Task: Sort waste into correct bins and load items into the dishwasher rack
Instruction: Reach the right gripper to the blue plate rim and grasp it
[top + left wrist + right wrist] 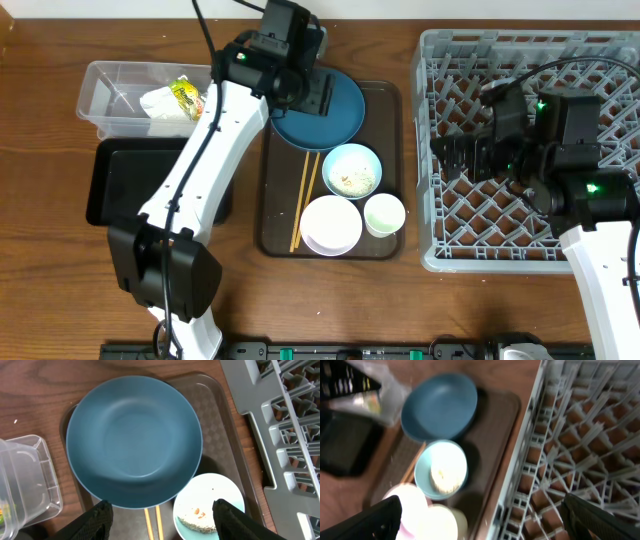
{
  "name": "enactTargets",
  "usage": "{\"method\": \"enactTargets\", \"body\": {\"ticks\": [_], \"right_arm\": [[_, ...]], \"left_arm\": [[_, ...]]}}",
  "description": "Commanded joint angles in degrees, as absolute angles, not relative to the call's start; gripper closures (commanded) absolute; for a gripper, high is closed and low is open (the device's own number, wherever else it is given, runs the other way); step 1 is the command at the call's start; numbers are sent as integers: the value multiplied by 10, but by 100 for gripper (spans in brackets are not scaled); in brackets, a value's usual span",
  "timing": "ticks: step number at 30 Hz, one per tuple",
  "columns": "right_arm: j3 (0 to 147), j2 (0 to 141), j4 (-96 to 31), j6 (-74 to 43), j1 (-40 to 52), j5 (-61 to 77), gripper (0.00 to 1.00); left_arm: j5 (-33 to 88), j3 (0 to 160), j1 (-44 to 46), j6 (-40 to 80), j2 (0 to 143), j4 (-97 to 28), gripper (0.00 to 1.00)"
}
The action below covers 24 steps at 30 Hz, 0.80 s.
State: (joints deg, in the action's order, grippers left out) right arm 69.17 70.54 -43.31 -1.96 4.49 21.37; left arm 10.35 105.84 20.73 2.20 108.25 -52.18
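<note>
The dark blue plate (335, 115) lies at the back of the brown serving tray (385, 100); it fills the left wrist view (132, 440). My left gripper (159, 517) hovers open and empty above the plate's near rim. The light blue bowl (352, 171) holds rice scraps (197, 519). The white bowl (331, 225), pale green cup (384, 214) and chopsticks (305, 200) lie on the tray. The clear tub (110, 95) holds the napkin (165, 105) and wrapper (187, 95). My right gripper (480, 515) is open and empty over the left edge of the grey rack (600, 55).
The shallow black tray (115, 185) lies in front of the clear tub at the left. The rack's upright pegs stand below my right arm. Bare wooden table lies along the front edge.
</note>
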Motion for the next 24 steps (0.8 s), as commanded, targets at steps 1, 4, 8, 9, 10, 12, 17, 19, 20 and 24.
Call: {"method": "enactTargets", "body": {"ticks": [1, 4, 8, 9, 10, 12, 17, 19, 20, 24], "right_arm": [[703, 722, -403, -99, 53, 207, 2], [703, 750, -361, -137, 60, 208, 4], [714, 809, -289, -190, 92, 207, 10], [721, 827, -274, -203, 101, 205, 12], [732, 848, -262, -216, 112, 197, 14], [769, 898, -252, -235, 137, 173, 15], [878, 1013, -283, -265, 188, 76, 17], [919, 1057, -299, -272, 202, 44, 23], [938, 1079, -307, -272, 209, 31, 25], [986, 1153, -337, -277, 226, 1, 33]], "left_arm": [[97, 1067, 194, 39, 1075, -527, 33], [99, 1068, 186, 48, 1060, -538, 33], [98, 1068, 179, 48, 1044, -566, 33], [98, 1068, 176, 48, 1042, -572, 33], [98, 1068, 171, 50, 1039, -580, 32], [98, 1068, 157, 53, 1033, -596, 33], [98, 1068, 105, 63, 1018, -623, 32], [98, 1068, 80, 63, 1016, -632, 32], [98, 1068, 70, 63, 1016, -637, 32], [98, 1068, 32, 63, 1018, -651, 25]]}}
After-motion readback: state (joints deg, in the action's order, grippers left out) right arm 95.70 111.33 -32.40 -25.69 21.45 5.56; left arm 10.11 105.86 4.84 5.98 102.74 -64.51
